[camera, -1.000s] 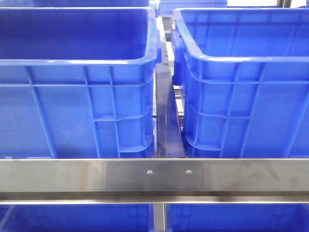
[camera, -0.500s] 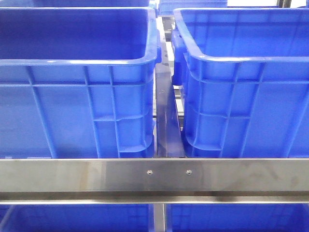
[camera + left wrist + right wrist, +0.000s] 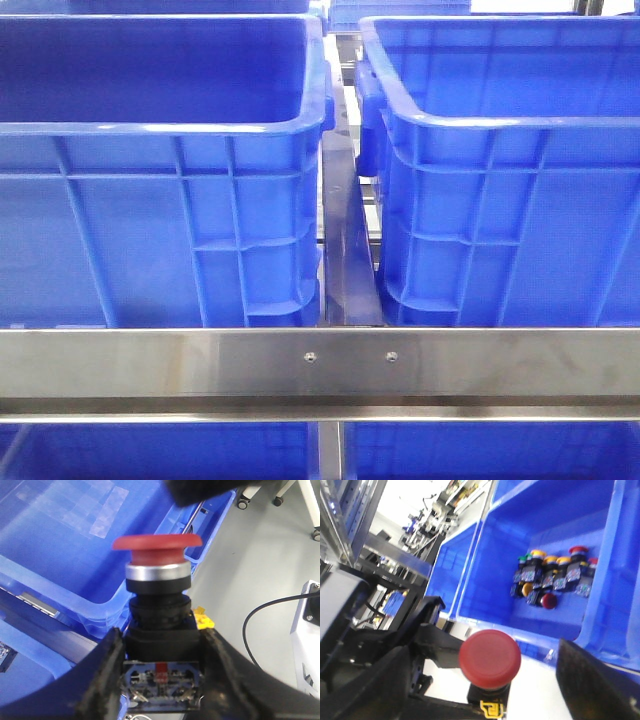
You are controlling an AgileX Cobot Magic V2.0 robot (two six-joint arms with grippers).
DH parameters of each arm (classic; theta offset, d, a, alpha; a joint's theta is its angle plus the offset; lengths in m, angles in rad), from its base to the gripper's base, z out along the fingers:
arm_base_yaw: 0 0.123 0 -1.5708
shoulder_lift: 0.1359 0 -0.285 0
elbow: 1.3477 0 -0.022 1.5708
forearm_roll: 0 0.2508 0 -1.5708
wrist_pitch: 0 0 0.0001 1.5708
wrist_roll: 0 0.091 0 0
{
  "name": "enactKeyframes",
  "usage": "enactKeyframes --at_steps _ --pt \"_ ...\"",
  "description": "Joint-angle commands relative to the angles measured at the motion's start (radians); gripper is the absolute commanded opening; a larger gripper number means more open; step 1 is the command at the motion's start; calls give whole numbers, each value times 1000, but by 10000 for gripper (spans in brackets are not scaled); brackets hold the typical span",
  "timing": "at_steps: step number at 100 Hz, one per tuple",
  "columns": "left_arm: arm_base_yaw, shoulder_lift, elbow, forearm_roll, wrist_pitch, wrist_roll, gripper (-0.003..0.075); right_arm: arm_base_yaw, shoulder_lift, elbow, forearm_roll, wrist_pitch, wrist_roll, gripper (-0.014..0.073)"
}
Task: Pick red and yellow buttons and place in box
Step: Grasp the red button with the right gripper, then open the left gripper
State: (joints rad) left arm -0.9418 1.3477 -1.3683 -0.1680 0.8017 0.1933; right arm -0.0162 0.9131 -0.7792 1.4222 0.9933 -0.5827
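Left claw [image 3: 161, 680] closed on black body of red button [image 3: 157, 550], held upright above a blue box [image 3: 75, 555]. Right claw [image 3: 485, 680] spread wide, holding nothing, around same button [image 3: 490, 657].

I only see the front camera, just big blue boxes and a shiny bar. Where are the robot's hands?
Observer: They are outside your view. The left gripper is shut on a red button.
Operator: What about the other hand?
Observer: The right gripper is open and holds nothing.
Operator: Are there more buttons?
Observer: Yes. The right wrist view shows a cluster of buttons, red, yellow and one green, lying in a blue crate.
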Motion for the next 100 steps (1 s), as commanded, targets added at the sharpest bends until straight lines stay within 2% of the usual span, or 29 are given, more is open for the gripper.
enactKeyframes --at_steps 1,19,33,47,64,71,77,86,91,100 --pt "-4 -30 -29 -16 -59 5 -19 37 19 -34 80 -8 -30 611" --pt "-4 -30 -29 -16 -59 5 -19 134 64 -34 80 -80 -45 599" --pt "-4 -30 -29 -16 -59 5 -19 184 93 -34 81 -111 -54 538" --pt "-4 -30 -29 -16 -59 5 -19 203 115 -36 81 -109 -62 393" --pt "-4 -30 -29 -16 -59 5 -19 208 118 -41 92 -104 -87 157" --pt "-4 -30 -29 -16 -59 5 -18 208 118 -41 95 -104 -90 113" --pt "-4 -30 -29 -16 -59 5 -15 208 118 -41 95 -104 -90 109" --pt "-4 -30 -29 -14 -59 5 52 208 118 -41 95 -104 -90 109" --pt "-4 -30 -29 -14 -59 5 129 208 118 -41 95 -104 -90 109" --pt "-4 -30 -29 -14 -59 5 315 208 118 -41 95 -104 -91 108"
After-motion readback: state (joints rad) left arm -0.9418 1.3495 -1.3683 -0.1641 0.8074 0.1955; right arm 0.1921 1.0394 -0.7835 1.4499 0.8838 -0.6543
